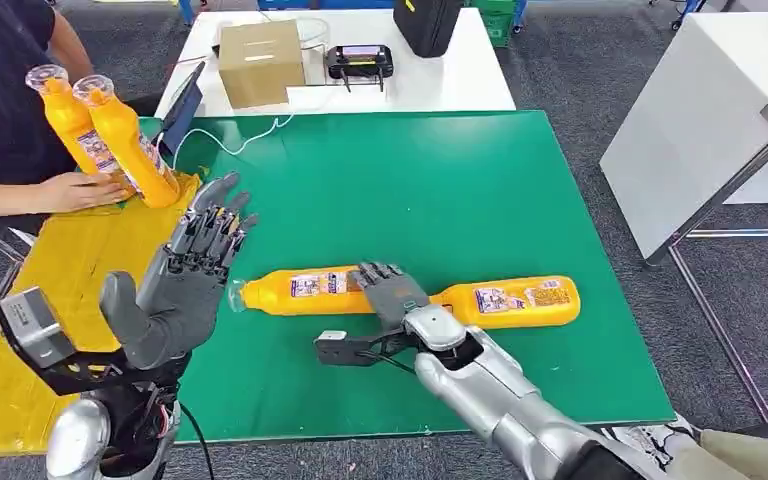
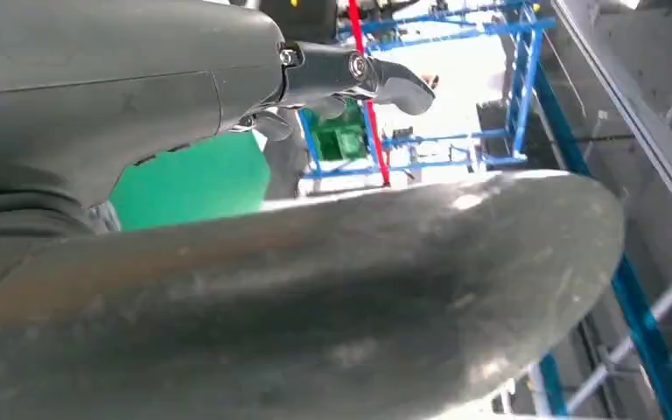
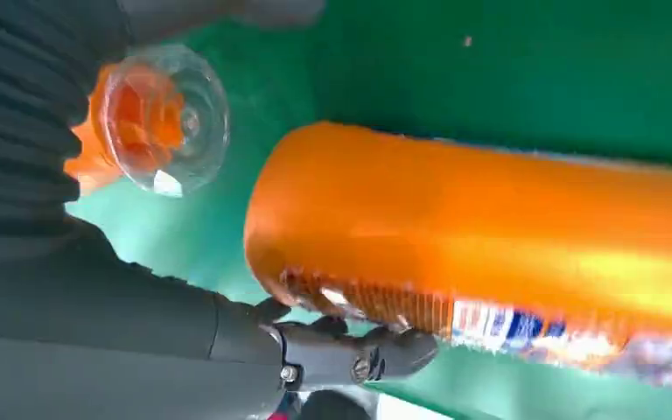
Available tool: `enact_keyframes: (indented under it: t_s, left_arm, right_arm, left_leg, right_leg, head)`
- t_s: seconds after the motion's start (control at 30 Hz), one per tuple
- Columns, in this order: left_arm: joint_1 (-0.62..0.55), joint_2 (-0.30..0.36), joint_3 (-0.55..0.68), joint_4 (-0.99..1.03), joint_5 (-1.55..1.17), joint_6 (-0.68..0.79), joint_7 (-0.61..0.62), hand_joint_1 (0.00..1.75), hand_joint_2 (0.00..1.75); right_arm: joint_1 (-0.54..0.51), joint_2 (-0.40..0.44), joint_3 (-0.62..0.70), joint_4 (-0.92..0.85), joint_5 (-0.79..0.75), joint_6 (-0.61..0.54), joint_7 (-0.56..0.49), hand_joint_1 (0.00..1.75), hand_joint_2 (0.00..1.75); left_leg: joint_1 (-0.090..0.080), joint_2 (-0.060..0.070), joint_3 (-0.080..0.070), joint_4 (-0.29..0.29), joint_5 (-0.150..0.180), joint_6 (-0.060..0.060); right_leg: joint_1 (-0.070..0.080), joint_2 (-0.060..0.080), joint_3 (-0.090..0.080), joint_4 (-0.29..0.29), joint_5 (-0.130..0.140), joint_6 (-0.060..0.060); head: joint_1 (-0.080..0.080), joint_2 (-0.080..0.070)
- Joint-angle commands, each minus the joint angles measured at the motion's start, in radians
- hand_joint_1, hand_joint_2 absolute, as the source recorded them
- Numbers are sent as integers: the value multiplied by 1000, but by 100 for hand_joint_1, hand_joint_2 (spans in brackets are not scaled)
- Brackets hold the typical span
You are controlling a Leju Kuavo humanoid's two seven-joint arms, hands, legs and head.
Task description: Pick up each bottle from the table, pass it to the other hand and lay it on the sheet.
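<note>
Two orange bottles lie end to end on the green table (image 1: pixel 440 170): one (image 1: pixel 300 290) with its clear cap toward my left hand, the other (image 1: pixel 515 300) further right. My right hand (image 1: pixel 390 292) rests where they meet, its fingers (image 3: pixel 350 354) spread along the base of the left bottle (image 3: pixel 490 236), not closed around it. The other bottle's clear cap (image 3: pixel 162 118) sits beside that hand. My left hand (image 1: pixel 185 275) is raised with fingers apart, empty, just left of the capped end. The yellow sheet (image 1: pixel 60 270) covers the table's left side.
A person at the far left is next to two more orange bottles (image 1: pixel 110 135) standing upright on the sheet, one hand (image 1: pixel 80 190) flat beside them. A cardboard box (image 1: pixel 260 62), a black device (image 1: pixel 360 62) and a black bag (image 1: pixel 425 22) stand behind. A white table (image 1: pixel 700 120) is to the right.
</note>
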Motion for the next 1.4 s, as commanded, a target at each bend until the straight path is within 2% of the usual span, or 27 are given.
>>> enact_keyframes:
  t_s: [0.03,0.2,0.27,0.4,0.43,0.47,0.5,0.57,0.63,0.7,0.73,0.77,0.8,0.83,0.93,1.03,1.1,1.13,1.17,1.2,1.27,1.3,1.37,1.4]
  left_arm:
    - [-59,32,-88,5,7,32,30,0,0]
    - [-63,26,-87,20,26,44,30,0,0]
    - [-68,23,-89,25,27,43,30,0,0]
    - [-68,22,-89,25,27,42,30,0,0]
    - [-68,22,-89,25,27,42,30,0,0]
    - [-68,22,-89,25,27,42,30,0,0]
    - [-68,22,-89,25,27,42,30,0,0]
    - [-68,22,-89,25,27,42,30,0,0]
    - [-68,22,-89,25,27,42,30,0,0]
    - [-69,19,-87,21,23,44,26,0,0]
    - [-72,17,-89,21,20,44,24,0,0]
    - [-76,13,-90,23,24,44,24,0,0]
    - [-81,10,-91,27,25,42,24,0,0]
    - [-88,5,-95,31,24,43,25,0,0]
    - [-102,-3,-103,42,21,46,26,0,0]
    - [-116,-13,-114,33,22,64,56,0,0]
    - [-134,-29,-123,21,28,73,77,0,0]
    - [-145,-43,-134,14,44,74,83,0,0]
    - [-140,-29,-133,17,36,82,88,0,0]
    - [-141,-27,-137,19,39,83,85,0,0]
    - [-150,-32,-143,14,39,90,96,0,0]
    - [-161,-43,-148,12,55,86,90,0,0]
    - [-168,-49,-153,11,62,87,98,0,0]
    - [-170,-49,-155,8,59,93,106,0,0]
  right_arm:
    - [2,10,194,390,51,-1,-161,175,175]
    - [23,4,219,379,61,14,-177,175,175]
    - [22,3,223,371,60,34,-179,175,175]
    - [19,4,222,371,59,37,-179,175,175]
    - [19,4,222,371,59,37,-179,175,175]
    - [19,4,222,371,59,37,-179,175,175]
    - [19,4,222,371,59,37,-179,175,175]
    - [19,4,222,371,59,37,-179,175,175]
    - [19,4,222,371,59,37,-179,175,175]
    - [20,0,231,362,64,49,-178,175,175]
    - [21,0,233,361,62,59,-178,175,175]
    - [21,0,238,363,64,74,-179,171,175]
    - [17,3,243,370,64,97,-177,26,175]
    - [19,3,249,374,69,101,-170,0,175]
    - [21,9,248,386,67,110,-164,0,175]
    - [21,15,238,383,58,128,-146,0,175]
    - [16,31,237,388,55,153,-136,0,175]
    - [15,34,247,378,61,162,-144,0,175]
    - [16,31,234,379,51,167,-130,0,175]
    - [16,31,230,379,48,170,-127,0,175]
    - [17,36,227,380,44,178,-122,0,175]
    - [17,38,238,374,50,179,-137,0,175]
    - [17,42,235,375,47,187,-136,0,175]
    - [16,44,231,375,43,193,-128,0,175]
  left_leg:
    - [2,-4,7,-2,0,-1]
    - [3,-6,24,-4,-6,-4]
    - [2,-2,33,-3,-10,-5]
    - [4,3,41,-1,-14,-7]
    - [4,-1,36,-3,-11,-7]
    - [4,2,40,-2,-14,-7]
    - [5,-1,36,-3,-11,-7]
    - [5,4,45,1,-17,-8]
    - [6,-1,36,0,-12,-9]
    - [6,-2,37,-3,-11,-9]
    - [6,2,43,2,-16,-9]
    - [7,0,37,1,-14,-9]
    - [6,4,48,3,-19,-9]
    - [7,0,39,3,-16,-10]
    - [7,3,47,2,-19,-9]
    - [7,0,44,0,-17,-9]
    - [7,5,55,1,-22,-9]
    - [7,1,47,0,-18,-10]
    - [7,4,53,1,-22,-10]
    - [7,0,47,0,-19,-10]
    - [7,4,52,1,-22,-10]
    - [7,1,45,0,-19,-10]
    - [7,7,56,2,-25,-10]
    - [7,5,49,1,-22,-11]
  right_leg:
    - [2,1,9,-4,0,-2]
    - [1,-1,14,-6,-5,-6]
    - [1,2,20,-5,-7,-5]
    - [1,7,27,-3,-10,-7]
    - [2,6,23,-5,-7,-8]
    - [1,8,25,-3,-9,-8]
    - [2,7,22,-5,-7,-9]
    - [2,10,29,-1,-12,-9]
    - [3,8,23,-3,-9,-10]
    - [4,8,24,-5,-7,-9]
    - [3,10,27,0,-11,-9]
    - [4,10,23,-1,-9,-10]
    - [2,12,32,1,-14,-8]
    - [3,10,25,1,-11,-9]
    - [3,10,32,0,-14,-9]
    - [4,10,30,-3,-13,-9]
    - [3,11,40,-1,-16,-8]
    - [4,9,33,-2,-13,-9]
    - [3,11,37,-1,-16,-8]
    - [4,9,33,-3,-14,-8]
    - [3,11,37,-2,-16,-9]
    - [4,10,31,-3,-13,-9]
    - [3,13,39,0,-18,-9]
    - [4,12,34,-1,-15,-10]
  head:
    - [1,0]
    - [1,0]
    - [0,0]
    - [0,0]
    - [0,0]
    - [1,0]
    - [0,0]
    - [0,0]
    - [0,0]
    - [1,0]
    - [0,0]
    - [0,0]
    - [0,0]
    - [1,0]
    - [1,0]
    - [1,0]
    - [0,0]
    - [0,0]
    - [0,0]
    - [0,0]
    - [0,0]
    - [0,0]
    - [1,0]
    - [0,0]
